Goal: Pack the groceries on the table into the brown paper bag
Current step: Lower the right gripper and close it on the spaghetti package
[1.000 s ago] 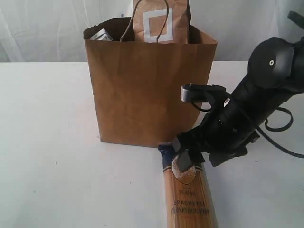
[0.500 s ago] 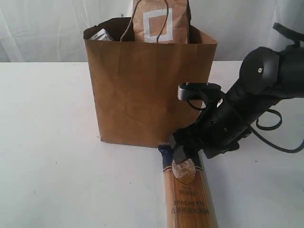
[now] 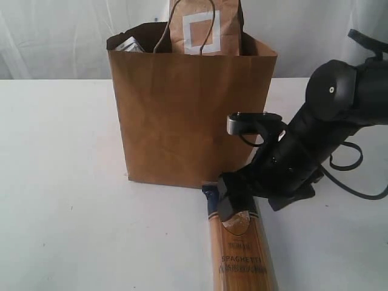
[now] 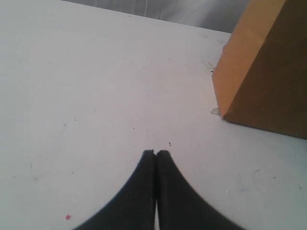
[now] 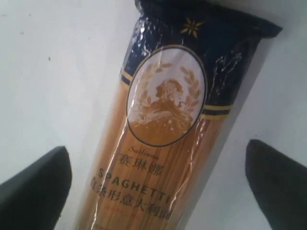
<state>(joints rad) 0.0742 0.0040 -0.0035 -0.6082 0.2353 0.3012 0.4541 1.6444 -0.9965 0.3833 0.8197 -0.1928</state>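
Observation:
The spaghetti packet (image 3: pixel 242 251) lies flat on the white table (image 3: pixel 60 182), its dark blue end toward the brown paper bag (image 3: pixel 188 115). My right gripper (image 3: pixel 235 203) hangs over that end, open. In the right wrist view the packet (image 5: pixel 168 120) runs between my two wide-apart fingers (image 5: pixel 36 187), neither touching it. A brown pouch with a white square outline (image 3: pixel 203 27) sticks out of the bag's top. My left gripper (image 4: pixel 156 152) is shut on nothing, low over bare table beside a bag corner (image 4: pixel 259 72).
A grey metallic item (image 3: pixel 128 43) peeks over the bag's rim at its back left. The right arm's black cable (image 3: pixel 357 163) loops over the table to the right. A pale curtain (image 3: pixel 60 36) hangs behind the table.
My right gripper has sunk lower over the packet's blue end and its jaws have spread wider. The left gripper, bag and packet have not moved.

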